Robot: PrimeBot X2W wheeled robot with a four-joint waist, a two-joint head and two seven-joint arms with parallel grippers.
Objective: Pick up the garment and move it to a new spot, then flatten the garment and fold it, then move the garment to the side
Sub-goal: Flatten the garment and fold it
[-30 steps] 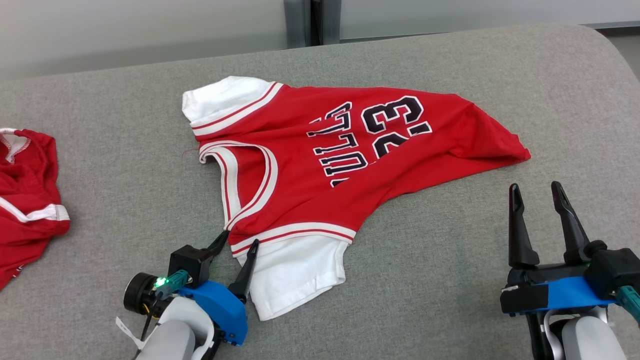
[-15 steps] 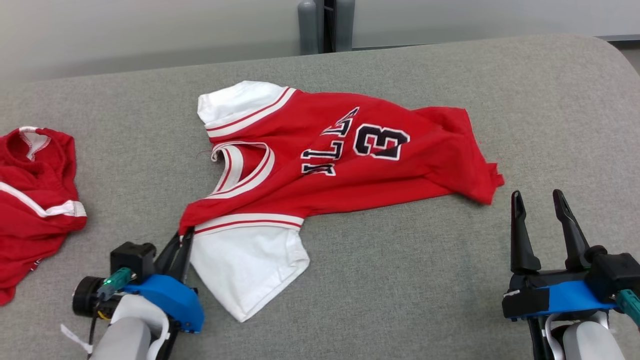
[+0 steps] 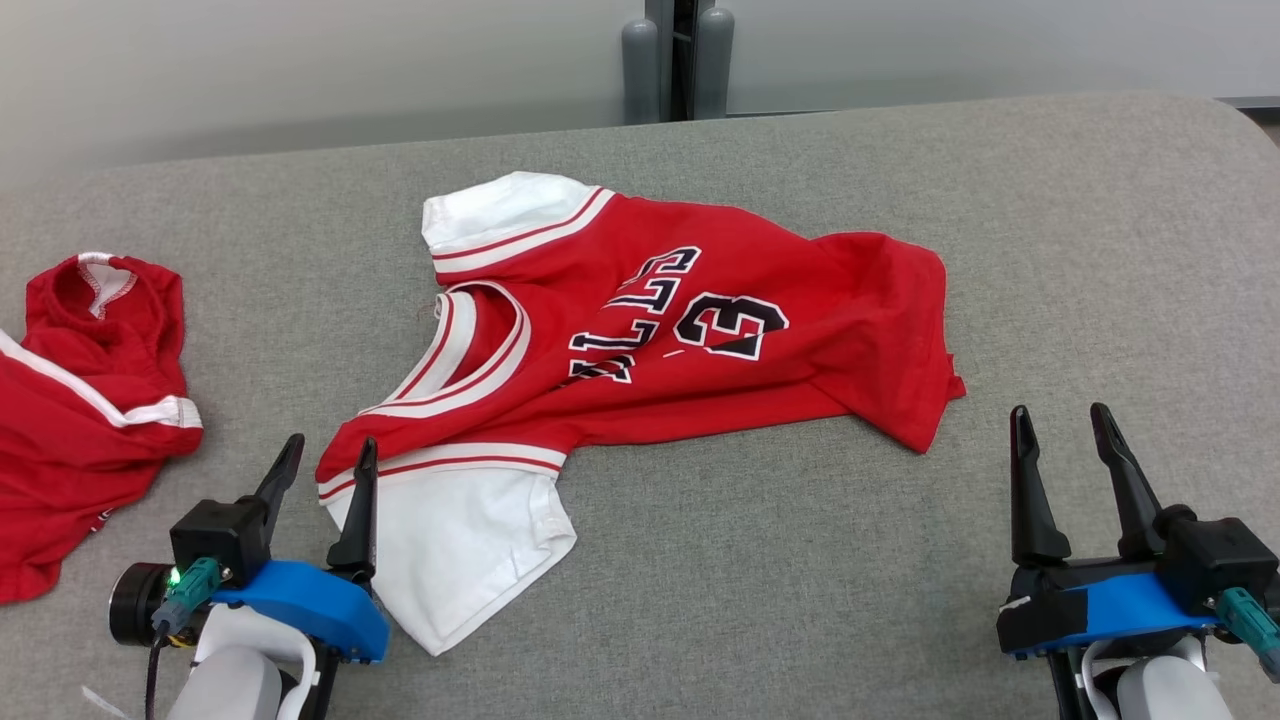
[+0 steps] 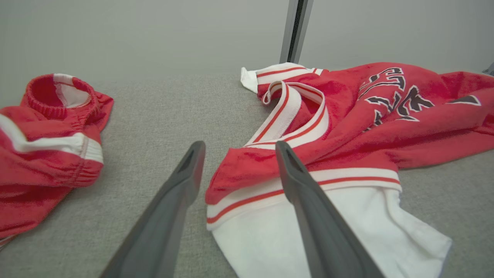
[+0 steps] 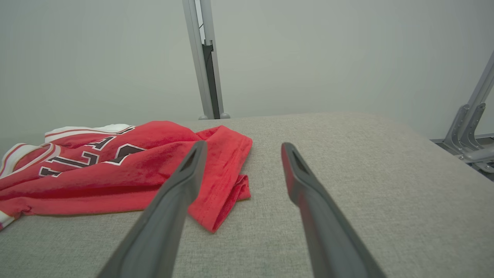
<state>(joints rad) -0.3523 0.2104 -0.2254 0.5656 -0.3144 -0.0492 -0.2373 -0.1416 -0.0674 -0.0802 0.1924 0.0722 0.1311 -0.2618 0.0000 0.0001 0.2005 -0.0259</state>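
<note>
The red jersey [image 3: 850, 300] carries a black, white-edged number 3 [image 3: 730, 325] on its chest, one side of it cut off by a fold. Beside the number run matching block letters [image 3: 640, 300], creased and partly hidden; only "LLS" can be read.

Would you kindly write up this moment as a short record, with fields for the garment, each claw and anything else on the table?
Garment: red jersey with white sleeves, lying rumpled on the grey padded table
Print: black lettering and a number, partly lost in folds
Left claw: open, at the jersey's near shoulder, cloth edge between its fingers, not pinched
Right claw: open, empty, apart from the jersey's hem
Other item: red shorts, bunched at the table's left
Task stage: not yet flattened or folded
</note>
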